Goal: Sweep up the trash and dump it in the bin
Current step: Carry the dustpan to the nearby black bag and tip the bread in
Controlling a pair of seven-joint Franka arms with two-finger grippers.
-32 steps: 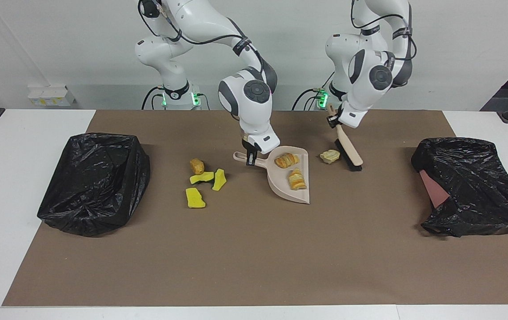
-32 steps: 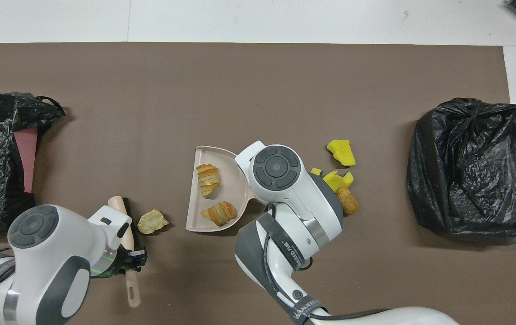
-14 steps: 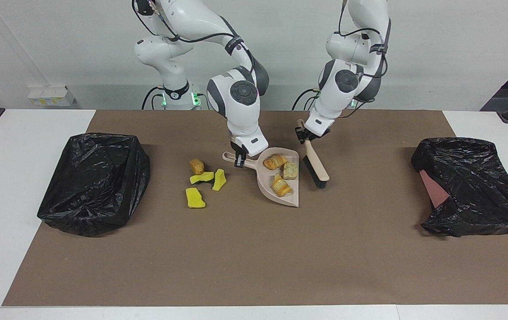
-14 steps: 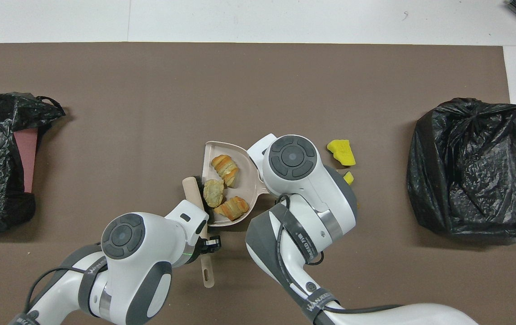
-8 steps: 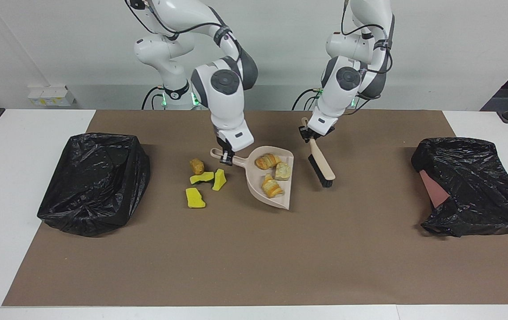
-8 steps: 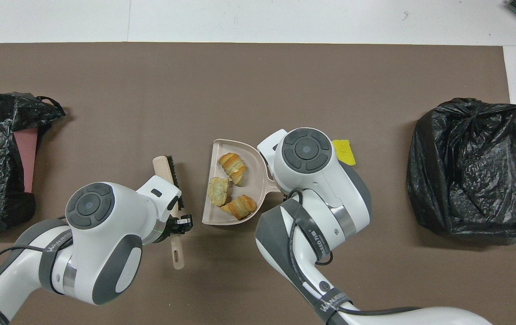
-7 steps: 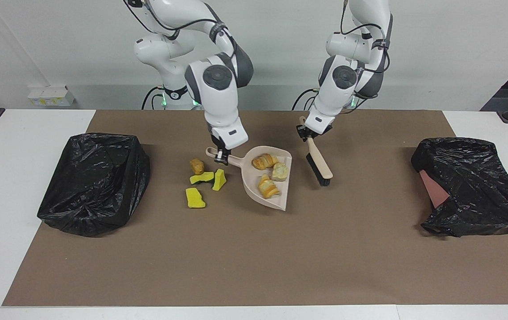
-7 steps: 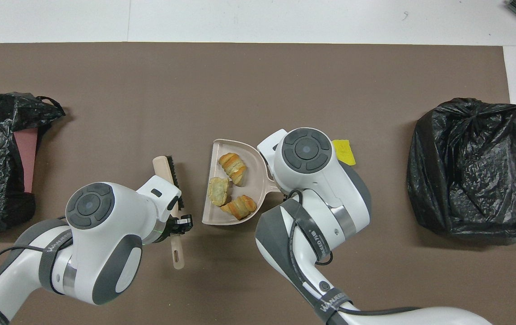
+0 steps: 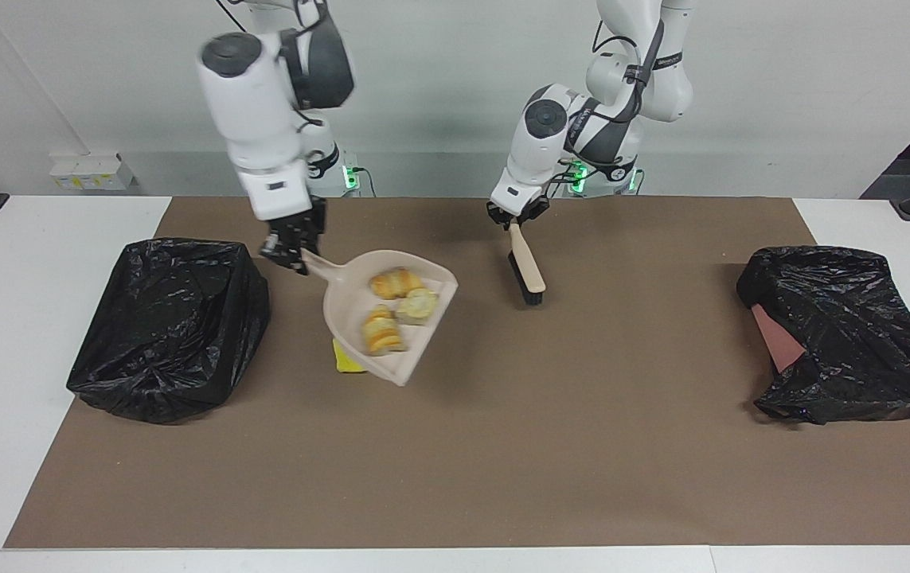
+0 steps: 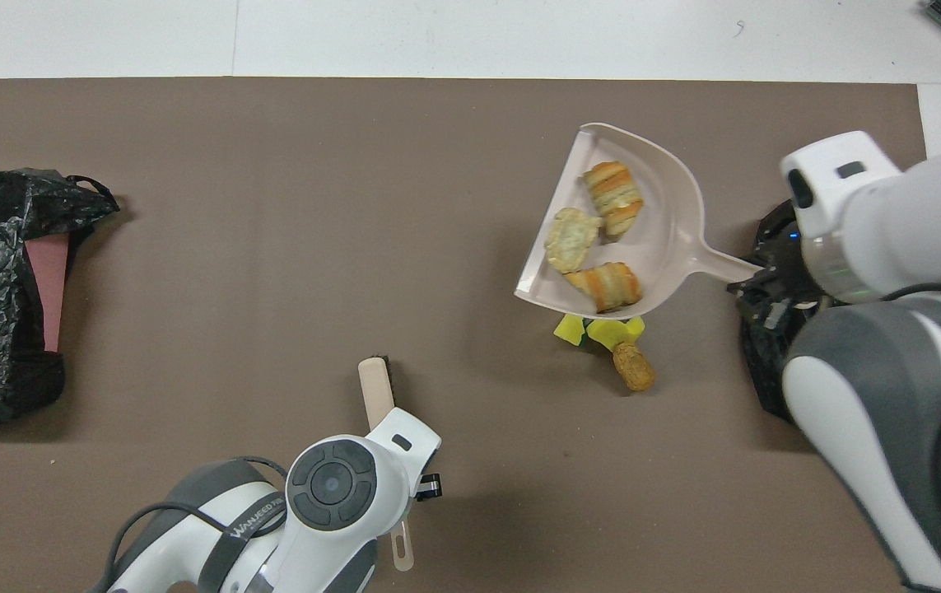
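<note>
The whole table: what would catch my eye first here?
The beige dustpan, lifted by its handle in the right gripper with three bread-like lumps in it, beside the black-bagged bin at the right arm's end. The left gripper holds the brush mid-table.

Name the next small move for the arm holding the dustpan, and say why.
Probably carry on toward the black bin: the right gripper holds the dustpan by its handle, raised, with three scraps aboard, not yet over the bin. The left gripper waits with the brush.
</note>
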